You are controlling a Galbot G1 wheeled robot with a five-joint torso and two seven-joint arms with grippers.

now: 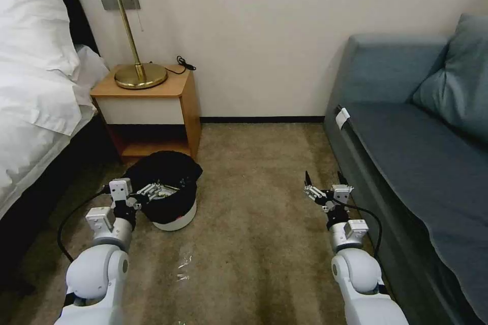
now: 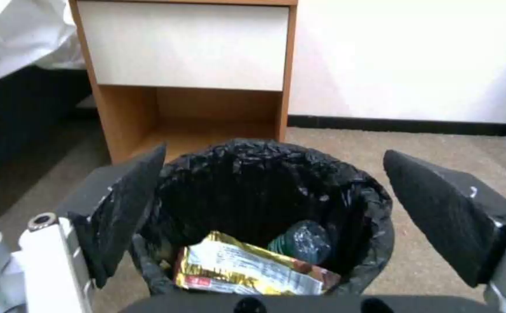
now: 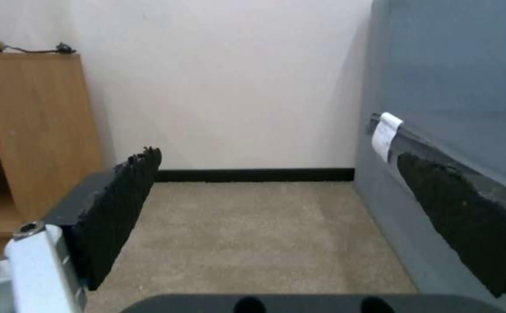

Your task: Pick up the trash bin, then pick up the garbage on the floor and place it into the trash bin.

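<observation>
Trash bin (image 1: 175, 203) stands on carpet before the nightstand (image 1: 152, 106); snack wrapper (image 2: 247, 271) and bottle (image 2: 305, 241) lie inside. Left tool (image 1: 152, 192) at its near rim, spread wide, gripping nothing. Right tool (image 1: 325, 188) near sofa (image 1: 417, 152), wide open, empty. Bin likely light, rigid-walled; bag slippery. Best hold: pinch rim wall.

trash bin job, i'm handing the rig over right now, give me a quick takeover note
Left gripper: open, at the near rim of the trash bin, not clamped on it.
Right gripper: open, holding nothing, over bare carpet beside the sofa.
Bin stands on the carpet in front of the nightstand.
Done: snack wrapper and bottle are inside the bin.
Left: a clear scrap on the carpet; check for other litter.
</observation>
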